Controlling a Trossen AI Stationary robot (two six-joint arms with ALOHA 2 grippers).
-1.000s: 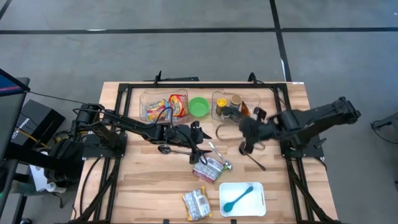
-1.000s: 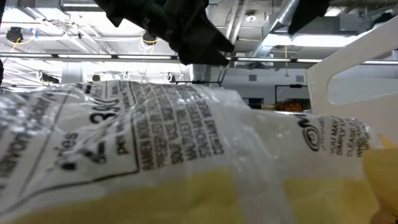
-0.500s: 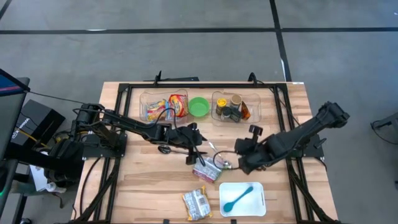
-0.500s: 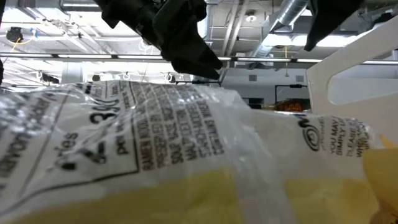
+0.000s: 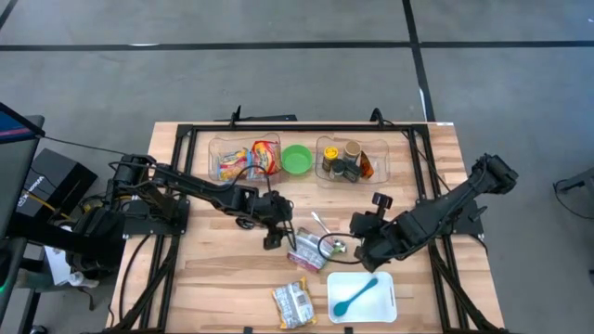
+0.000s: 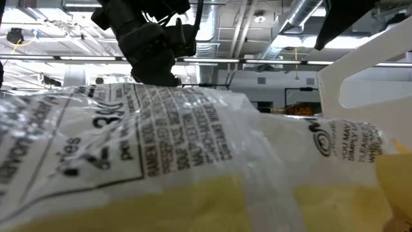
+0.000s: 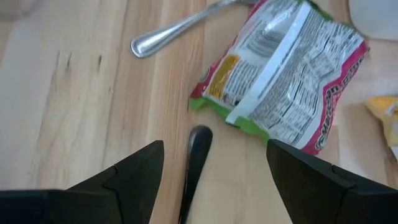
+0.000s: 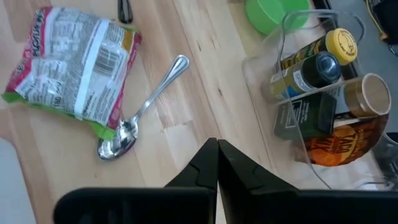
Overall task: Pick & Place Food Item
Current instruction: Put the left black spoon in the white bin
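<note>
The left gripper hovers low over the middle of the wooden table with its fingers spread wide and nothing between them. In the left wrist view a dark utensil handle lies on the wood in the gap below, apart from both fingers. Just to its right lies the pink-and-green food packet, flat on the table, with a silver spoon at its far edge.

The right gripper sits right of the packet and just beyond the white tray; its fingers are pressed together and hold nothing. The tray carries a blue spoon. A yellow snack bag lies at the near edge.

Along the far side stand a clear bin of packets, a green bowl and a second clear bin with bottles. The floor around the table is grey; the low view shows ceiling ducts and lights behind.
</note>
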